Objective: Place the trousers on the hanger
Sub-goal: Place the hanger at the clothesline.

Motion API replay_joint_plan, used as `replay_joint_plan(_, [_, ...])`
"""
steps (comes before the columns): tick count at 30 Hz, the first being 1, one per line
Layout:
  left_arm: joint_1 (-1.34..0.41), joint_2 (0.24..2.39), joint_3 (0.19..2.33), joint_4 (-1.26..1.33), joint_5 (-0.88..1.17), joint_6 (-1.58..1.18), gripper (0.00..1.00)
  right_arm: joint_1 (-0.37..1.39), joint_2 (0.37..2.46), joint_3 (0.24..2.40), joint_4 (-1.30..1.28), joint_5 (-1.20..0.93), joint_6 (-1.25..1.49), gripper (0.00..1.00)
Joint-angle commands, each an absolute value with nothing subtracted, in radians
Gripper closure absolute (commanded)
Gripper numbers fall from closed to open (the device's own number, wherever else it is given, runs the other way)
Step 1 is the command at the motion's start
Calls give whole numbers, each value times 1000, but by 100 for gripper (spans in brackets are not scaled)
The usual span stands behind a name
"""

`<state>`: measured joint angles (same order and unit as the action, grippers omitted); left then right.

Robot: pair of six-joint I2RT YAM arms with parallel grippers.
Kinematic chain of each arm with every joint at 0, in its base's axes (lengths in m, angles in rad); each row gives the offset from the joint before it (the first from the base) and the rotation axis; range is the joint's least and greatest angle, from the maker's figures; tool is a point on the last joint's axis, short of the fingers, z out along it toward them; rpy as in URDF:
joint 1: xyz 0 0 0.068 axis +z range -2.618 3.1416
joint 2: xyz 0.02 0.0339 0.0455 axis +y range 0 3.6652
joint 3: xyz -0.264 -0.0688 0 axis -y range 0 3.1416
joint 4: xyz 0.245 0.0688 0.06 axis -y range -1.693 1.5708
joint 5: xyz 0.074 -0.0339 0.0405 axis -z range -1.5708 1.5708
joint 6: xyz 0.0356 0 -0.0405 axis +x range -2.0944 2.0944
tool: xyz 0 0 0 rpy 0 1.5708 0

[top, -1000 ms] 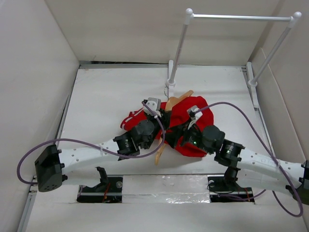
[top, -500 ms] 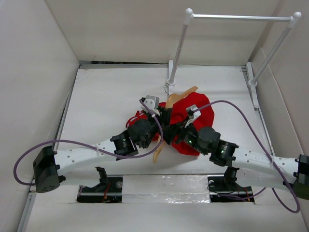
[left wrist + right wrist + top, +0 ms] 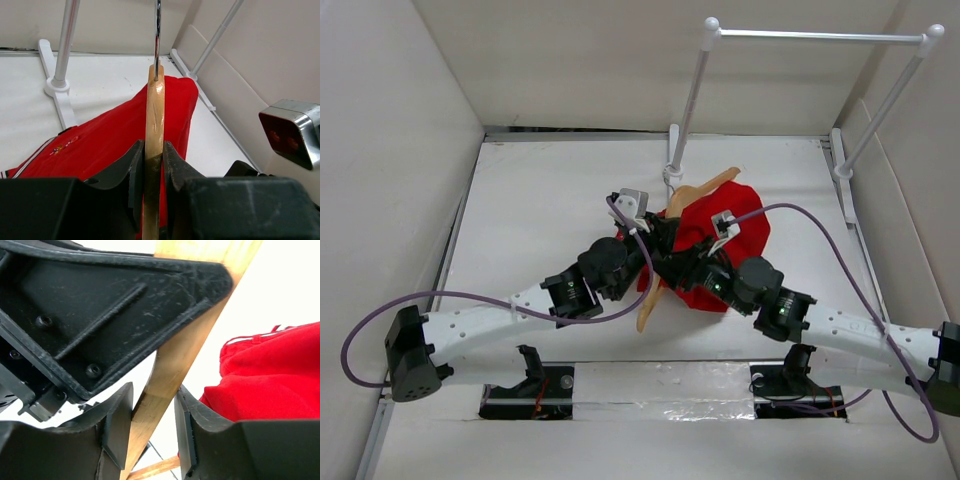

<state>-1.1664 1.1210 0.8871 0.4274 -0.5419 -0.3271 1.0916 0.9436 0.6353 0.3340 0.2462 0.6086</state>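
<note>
The light-brown wooden hanger (image 3: 646, 305) is held tilted over the middle of the table, its upper end pointing at the rail's foot. The red trousers (image 3: 730, 235) lie bunched under and to the right of it. My left gripper (image 3: 658, 232) is shut on the hanger; in the left wrist view the wood (image 3: 154, 110) stands between the jaws (image 3: 152, 160), with the metal hook (image 3: 157, 35) above and the trousers (image 3: 110, 135) behind. My right gripper (image 3: 682, 262) is closed around a hanger arm (image 3: 175, 355), its pads (image 3: 152, 405) touching the wood, with the trousers (image 3: 270, 375) to the right.
A white clothes rail (image 3: 820, 36) stands at the back, its left post foot (image 3: 672, 165) just beyond the hanger. The left gripper's black finger (image 3: 100, 305) fills the top of the right wrist view. White walls enclose the table on three sides.
Both grippers have moved upwards, carrying the hanger. The hanger's upper end has risen and the trousers have shifted with it.
</note>
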Motion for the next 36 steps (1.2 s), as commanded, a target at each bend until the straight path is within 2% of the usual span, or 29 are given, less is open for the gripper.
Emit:
replay_joint_plan(1, [-1184, 1028, 928, 658, -437, -422, 100, 1069, 954, 649, 400, 253, 598, 79])
replay_joint_plan(2, [-1184, 1028, 931, 655, -443, -416, 100, 1069, 947, 644, 405, 253, 601, 89])
replay_joint_plan(4, [-1184, 1023, 942, 629, -469, -413, 100, 1069, 930, 638, 405, 249, 610, 100])
replay_joint_plan(5, [-1184, 1017, 939, 626, -469, -413, 100, 1059, 922, 638, 405, 242, 611, 100])
replay_joint_plan(6, [-1184, 1011, 933, 635, -468, -410, 95, 1058, 913, 641, 403, 239, 611, 100])
replay_joint_plan(7, [-1184, 1005, 927, 643, -468, -407, 79, 1058, 902, 644, 406, 235, 612, 100])
replay_joint_plan(10, [-1184, 1003, 955, 617, -469, -384, 55, 1020, 864, 652, 426, 204, 629, 100])
replay_joint_plan(19, [-1184, 993, 976, 597, -440, -362, 33, 838, 873, 670, 580, -36, 722, 100])
replay_joint_plan(24, [-1184, 936, 957, 586, -478, -334, 31, 707, 841, 725, 566, -130, 733, 100])
replay_joint_plan(28, [-1184, 881, 884, 598, -534, -318, 40, 536, 834, 799, 545, -271, 753, 100])
replay_joint_plan(33, [-1184, 816, 787, 584, -629, -314, 45, 283, 887, 922, 512, -468, 775, 100])
replay_joint_plan(36, [-1184, 801, 733, 559, -678, -304, 48, 203, 962, 1005, 512, -566, 791, 100])
